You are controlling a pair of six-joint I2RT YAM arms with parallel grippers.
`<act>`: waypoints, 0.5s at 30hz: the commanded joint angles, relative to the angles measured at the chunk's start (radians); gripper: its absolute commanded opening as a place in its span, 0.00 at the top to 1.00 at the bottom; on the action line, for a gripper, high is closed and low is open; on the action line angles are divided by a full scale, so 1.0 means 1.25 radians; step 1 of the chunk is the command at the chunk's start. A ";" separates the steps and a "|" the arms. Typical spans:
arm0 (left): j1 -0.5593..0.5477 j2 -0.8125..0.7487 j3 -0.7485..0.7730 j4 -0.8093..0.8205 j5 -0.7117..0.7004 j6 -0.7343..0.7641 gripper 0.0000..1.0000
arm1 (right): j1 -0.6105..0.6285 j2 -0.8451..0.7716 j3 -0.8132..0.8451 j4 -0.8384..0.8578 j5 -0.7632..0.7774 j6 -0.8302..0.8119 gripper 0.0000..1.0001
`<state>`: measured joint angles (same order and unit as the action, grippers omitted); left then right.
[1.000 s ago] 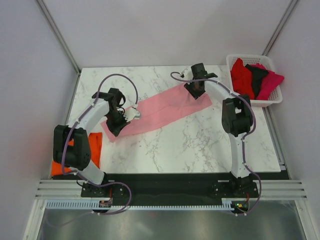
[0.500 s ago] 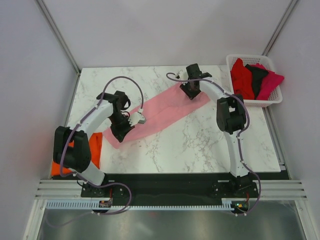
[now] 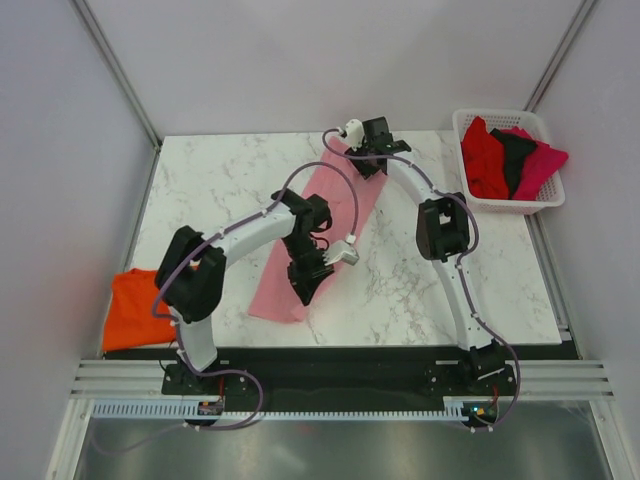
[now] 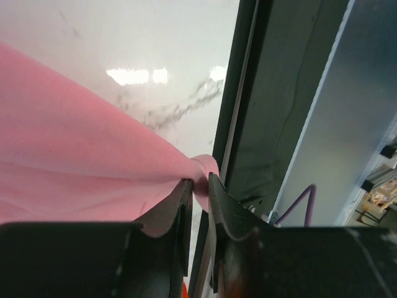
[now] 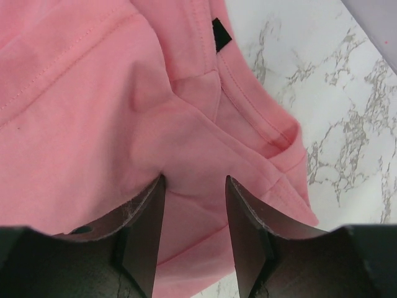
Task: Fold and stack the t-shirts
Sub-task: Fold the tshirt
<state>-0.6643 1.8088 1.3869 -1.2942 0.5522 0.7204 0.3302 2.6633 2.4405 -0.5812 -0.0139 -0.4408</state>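
Pink t-shirt (image 3: 322,222) lies as a long folded strip across the marble desk (image 3: 200,185). Left hand (image 4: 200,186) pinches its near corner; right hand (image 5: 193,186) is open over the far end, cloth beneath its fingers. Orange t-shirt (image 3: 137,308) at left edge; others in basket (image 3: 540,203).

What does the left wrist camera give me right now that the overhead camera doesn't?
Left wrist only: the left gripper nearly shut on a bunched edge of the pink shirt, just short of the table's near edge. Overhead only: the right gripper at the shirt's far end, the orange shirt at the left edge, and the basket of shirts. Both show the pink shirt on the table.
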 commanded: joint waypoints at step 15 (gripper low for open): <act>-0.037 0.093 0.112 0.134 -0.007 -0.144 0.68 | -0.024 -0.335 -0.336 0.178 -0.011 0.068 0.43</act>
<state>-0.7090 1.8931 1.5620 -1.2106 0.5766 0.5831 0.2989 2.3241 2.0628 -0.4160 0.0021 -0.3882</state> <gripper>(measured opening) 0.327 0.567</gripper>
